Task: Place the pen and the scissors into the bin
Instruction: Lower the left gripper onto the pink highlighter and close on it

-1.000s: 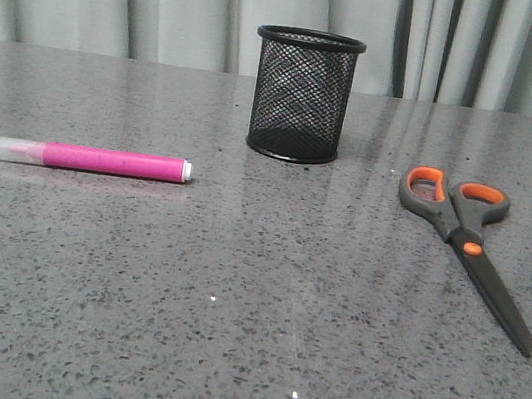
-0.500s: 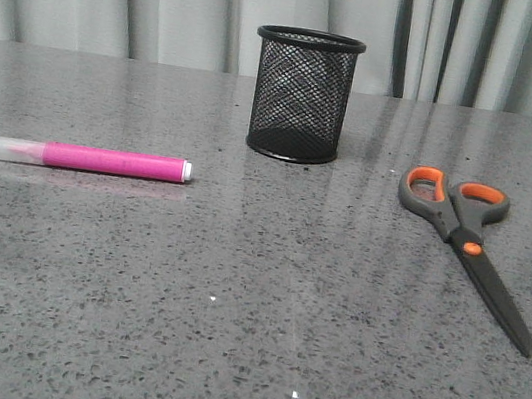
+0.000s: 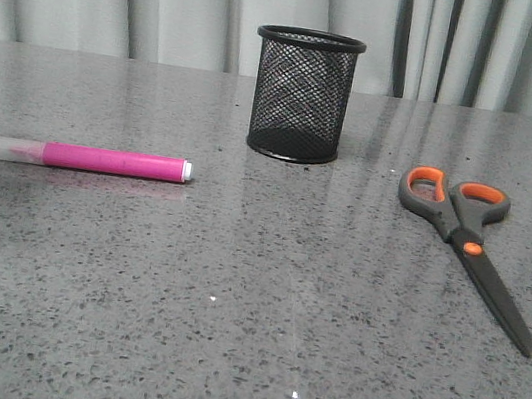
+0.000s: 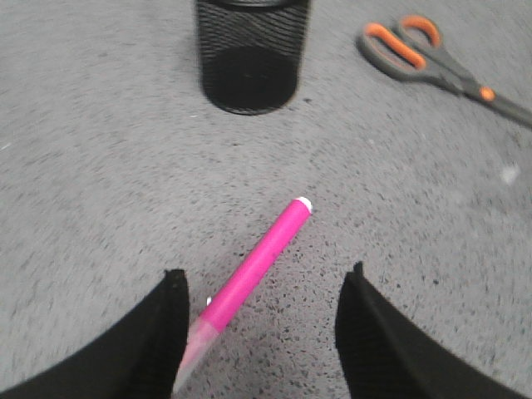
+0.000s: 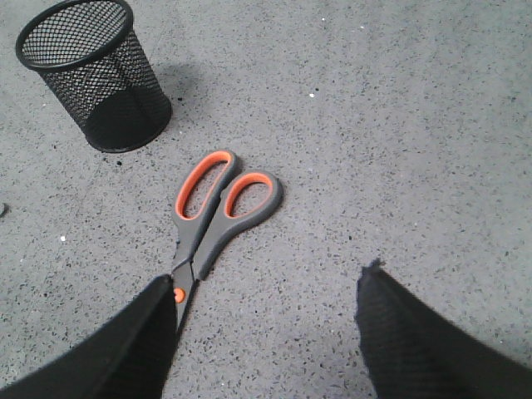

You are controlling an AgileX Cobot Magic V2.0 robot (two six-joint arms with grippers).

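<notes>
Nothing in the bin point(image 3: 302, 94) yet: it stands upright at mid-back of the worktop point(image 3: 244, 338). Pen point(image 3: 90, 159) lies flat to the left, well apart from the bin, clear cap pointing away from it. Scissors point(image 3: 463, 236) lie flat to the right, handles toward the back, blades running toward the front

Left end effector point(image 4: 262, 320) is above the pen with fingers spread wide, nothing held. The pen runs diagonally across the gap, cap end close to one finger point(image 4: 162, 332), so it's off-centre. Right end effector point(image 5: 266, 332) is also spread and empty, off to the side of the scissors

Suggested for the pen pick:
- shift to centre on the pink barrel, not the cap
- rotate the wrist so the fingers close across the barrel
- descend straight, close just off the worktop
- tip it vertical over the bin before release
</notes>
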